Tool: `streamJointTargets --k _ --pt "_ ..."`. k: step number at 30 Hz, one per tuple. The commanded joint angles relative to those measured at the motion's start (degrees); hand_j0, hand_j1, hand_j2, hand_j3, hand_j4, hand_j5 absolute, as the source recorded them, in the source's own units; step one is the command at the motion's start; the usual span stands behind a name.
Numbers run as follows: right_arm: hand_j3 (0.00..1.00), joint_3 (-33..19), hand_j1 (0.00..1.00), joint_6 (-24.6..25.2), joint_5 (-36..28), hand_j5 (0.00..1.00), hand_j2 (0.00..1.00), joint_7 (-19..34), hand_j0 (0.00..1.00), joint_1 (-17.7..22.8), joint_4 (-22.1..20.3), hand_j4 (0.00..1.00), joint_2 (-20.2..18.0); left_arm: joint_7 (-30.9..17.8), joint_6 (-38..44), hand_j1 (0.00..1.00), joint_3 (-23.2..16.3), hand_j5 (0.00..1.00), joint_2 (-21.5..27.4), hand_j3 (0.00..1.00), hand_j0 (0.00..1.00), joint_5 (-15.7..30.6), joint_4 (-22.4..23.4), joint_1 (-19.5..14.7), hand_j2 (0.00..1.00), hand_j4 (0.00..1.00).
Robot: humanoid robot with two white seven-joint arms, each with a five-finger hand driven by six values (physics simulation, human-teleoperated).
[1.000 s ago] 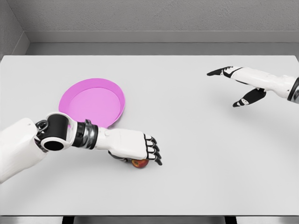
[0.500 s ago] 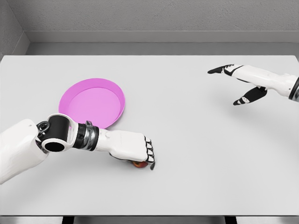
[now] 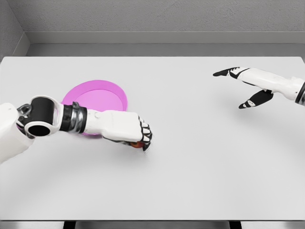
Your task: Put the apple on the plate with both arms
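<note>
The white desk [image 3: 190, 167] carries a pink plate [image 3: 102, 98], which lies just behind the left hand [image 3: 128, 130] and partly under its forearm. That hand's fingers are curled tight around the apple [image 3: 137, 143], a red sliver showing beneath the knuckles. The right hand [image 3: 248, 88] hangs open, well apart to the far side.
</note>
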Motion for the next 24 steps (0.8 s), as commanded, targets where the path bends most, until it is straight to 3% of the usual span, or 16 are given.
streamJointTargets --k 1,4,6,9,12,14,16,19,23,24 --pt "1.00 -0.14 1.00 0.16 -0.44 1.00 1.00 -0.03 1.00 0.00 -0.06 1.00 0.02 0.02 0.17 0.39 6.91 0.39 4.18 0.39 0.39 3.72 2.38 0.00 0.39 0.39" --pt "1.00 -0.14 1.00 0.16 -0.44 1.00 1.00 -0.03 1.00 -0.09 -0.06 1.00 0.02 0.02 0.17 0.40 14.73 0.40 4.27 0.40 0.40 3.99 11.96 -0.44 0.40 0.40" --pt "1.00 -0.14 1.00 0.16 -0.44 1.00 1.00 -0.03 1.00 -0.09 -0.06 1.00 0.02 0.02 0.17 0.40 17.81 0.40 4.53 0.40 0.40 3.99 15.21 -0.44 0.40 0.40" --pt "1.00 -0.14 1.00 0.16 -0.44 1.00 1.00 -0.03 1.00 -0.09 -0.14 1.00 0.11 0.02 0.17 0.40 16.93 0.40 4.45 0.40 0.40 3.37 18.82 -0.09 0.40 0.40" --pt "1.00 -0.14 1.00 0.16 -0.44 1.00 1.00 -0.03 1.00 -0.09 -0.14 1.00 0.11 0.02 0.17 0.44 15.62 0.44 3.83 0.44 0.44 3.55 18.99 0.17 0.44 0.44" --pt "1.00 -0.14 1.00 0.16 -0.44 1.00 1.00 -0.03 1.00 0.00 -0.14 1.00 0.11 0.02 0.17 0.53 14.03 0.53 3.74 0.53 0.53 3.55 18.99 0.09 0.53 0.53" --pt "1.00 -0.14 1.00 0.16 -0.44 1.00 1.00 -0.03 1.00 0.18 -0.14 1.00 0.02 0.02 0.17 0.78 14.03 0.78 3.74 0.78 0.78 3.72 18.99 0.17 0.78 0.78" --pt "1.00 -0.14 1.00 0.16 -0.35 1.00 1.00 -0.03 1.00 0.18 -0.14 1.00 0.02 0.02 0.17 1.00 14.12 1.00 3.83 1.00 1.00 4.07 19.26 0.17 1.00 1.00" --pt "1.00 -0.14 1.00 0.16 -0.35 1.00 1.00 -0.03 1.00 0.26 -0.14 1.00 0.02 0.02 0.17 1.00 14.38 1.00 4.45 1.00 1.00 6.45 19.35 0.17 1.00 1.00" --pt "1.00 -0.14 1.00 0.16 -0.35 1.00 1.00 -0.03 1.00 0.26 -0.14 1.00 0.02 0.02 0.17 1.00 14.47 1.00 4.27 1.00 1.00 6.89 21.89 0.00 1.00 1.00"
